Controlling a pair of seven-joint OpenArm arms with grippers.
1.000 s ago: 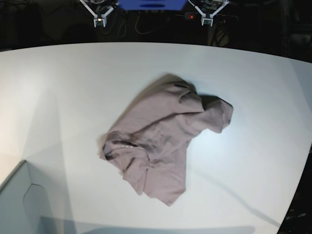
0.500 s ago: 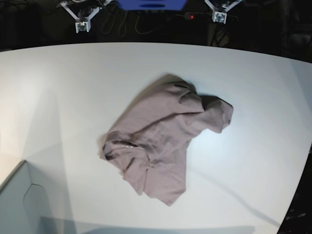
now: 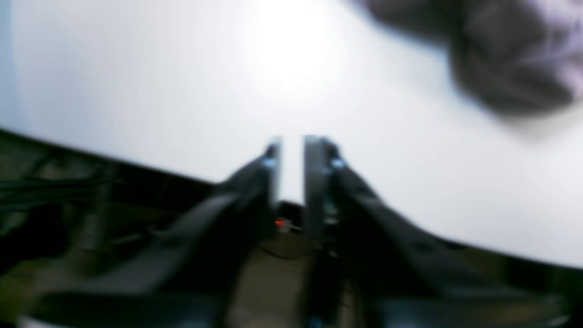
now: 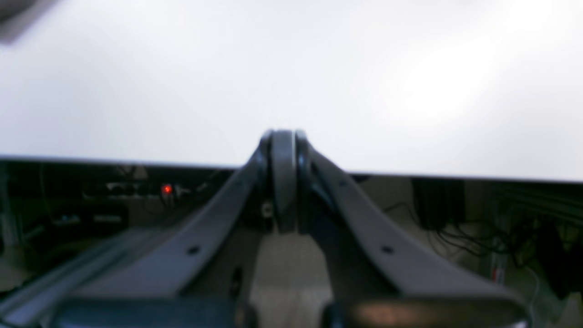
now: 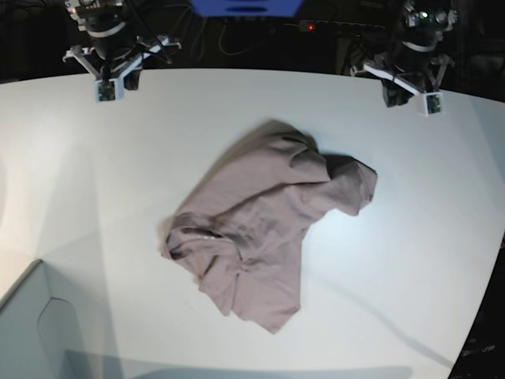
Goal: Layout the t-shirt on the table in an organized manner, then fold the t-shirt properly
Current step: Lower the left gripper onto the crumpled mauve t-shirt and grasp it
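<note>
The dusty mauve t-shirt (image 5: 268,229) lies crumpled in a heap at the middle of the white table (image 5: 95,181). A blurred part of the t-shirt (image 3: 510,59) shows at the top right of the left wrist view. My left gripper (image 5: 398,91) hangs over the table's far right edge, well behind the shirt. Its fingers (image 3: 314,173) stand a narrow gap apart with nothing between them. My right gripper (image 5: 126,77) hovers over the far left edge. In the right wrist view the right gripper (image 4: 282,134) is shut and empty above bare table (image 4: 410,82).
A pale grey-blue box corner (image 5: 31,332) sits at the near left of the table. Dark equipment and cables (image 5: 237,31) lie beyond the far edge. The table's right edge curves away (image 5: 493,260).
Both arms have risen and now reach over the table's far edge. The left gripper's fingers have parted slightly. The t-shirt has not moved.
</note>
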